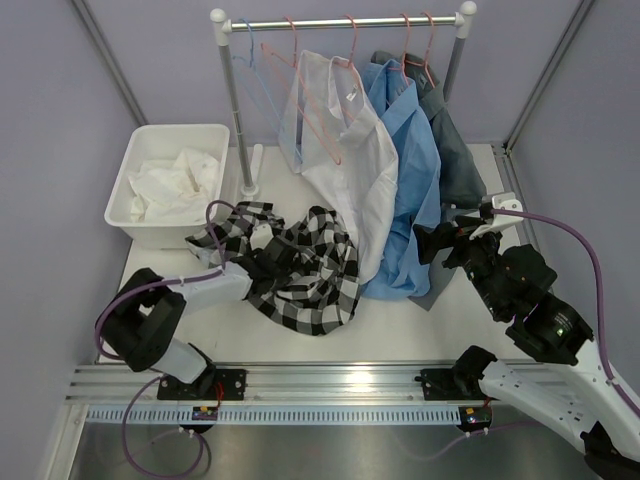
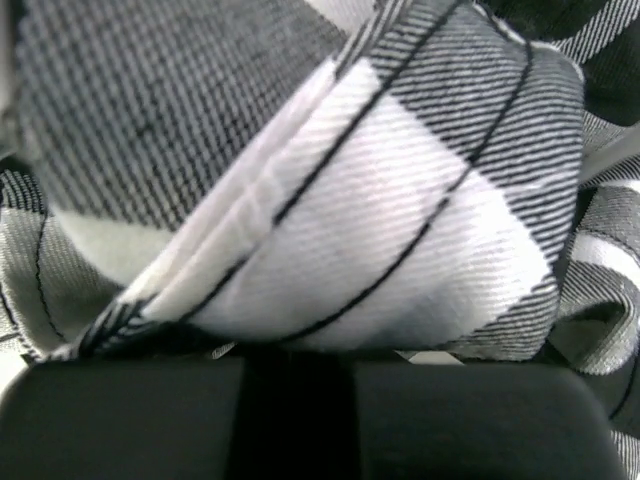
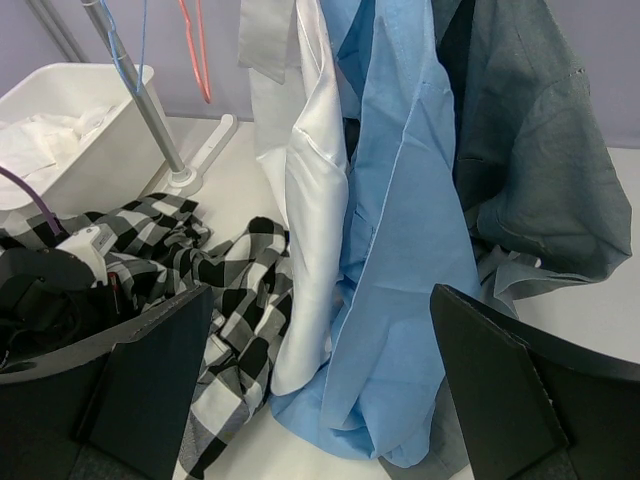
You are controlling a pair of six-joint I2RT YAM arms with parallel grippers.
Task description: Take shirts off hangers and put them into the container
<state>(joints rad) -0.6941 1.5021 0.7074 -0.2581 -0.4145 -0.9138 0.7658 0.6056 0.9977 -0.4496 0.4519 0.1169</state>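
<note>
Fingers of the left gripper [image 1: 275, 262] are pressed together on a fold of the black-and-white check shirt [image 1: 310, 280]. In the left wrist view that checked cloth [image 2: 380, 200] bunches right against the black gripper body and fills the frame. The shirt is off its hanger and lies in a crumpled heap on the table [image 1: 400, 335], in front of the rail [image 1: 345, 22] and nearer its left post.

The right gripper [image 1: 432, 243] has its fingers [image 3: 150, 380] spread wide with nothing pinched between them. It sits in front of the rail's right end, just beside the low hem of the hanging clothes.

Three shirts hang from the rail. The white shirt [image 1: 350, 170] is nearest the rail's middle, the light blue shirt [image 1: 410, 190] overlaps it on the right, and the dark grey shirt [image 1: 455, 150] is closest to the right post. Their lower edges reach down to the table in front of the rail.

Pink hangers [image 1: 300, 90] hook along the rail. A bare light blue hanger [image 1: 250, 75] hangs at the left end, beside the left post.

The container [image 1: 135, 165] stands on the table to the left of the rail's left post, right against the check shirt. A rumpled pale shirt [image 1: 175, 185] lies inside it.
</note>
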